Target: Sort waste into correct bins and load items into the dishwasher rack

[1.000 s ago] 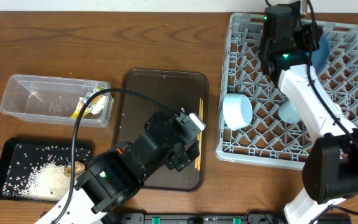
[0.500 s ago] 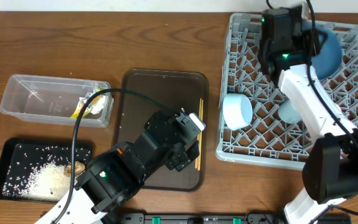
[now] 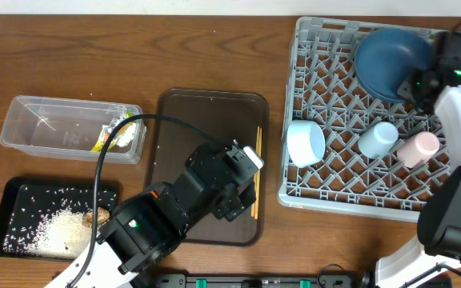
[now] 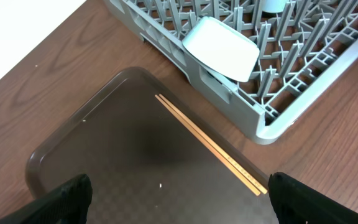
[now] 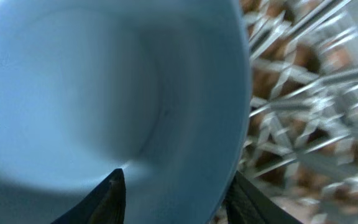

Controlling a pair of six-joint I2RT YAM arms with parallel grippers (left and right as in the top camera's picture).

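While chopsticks [image 4: 207,140] lie on brown tray [image 4: 104,162] just below wide-open left gripper [image 4: 179,193], only they await loading. Directly ahead of right gripper [image 5: 176,196], jaws parted and clamping nothing, dark blue bowl [image 3: 386,52] stands in rack [image 3: 318,190]. Also racked: bowl [image 3: 305,142], blue cup [image 3: 377,138], pink cup [image 3: 417,147]. Binned: wrapper [image 3: 112,138].

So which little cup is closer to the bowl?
The small blue cup. It lies in the dishwasher rack between the light blue bowl and the small pink cup, so the pink one is farther away.
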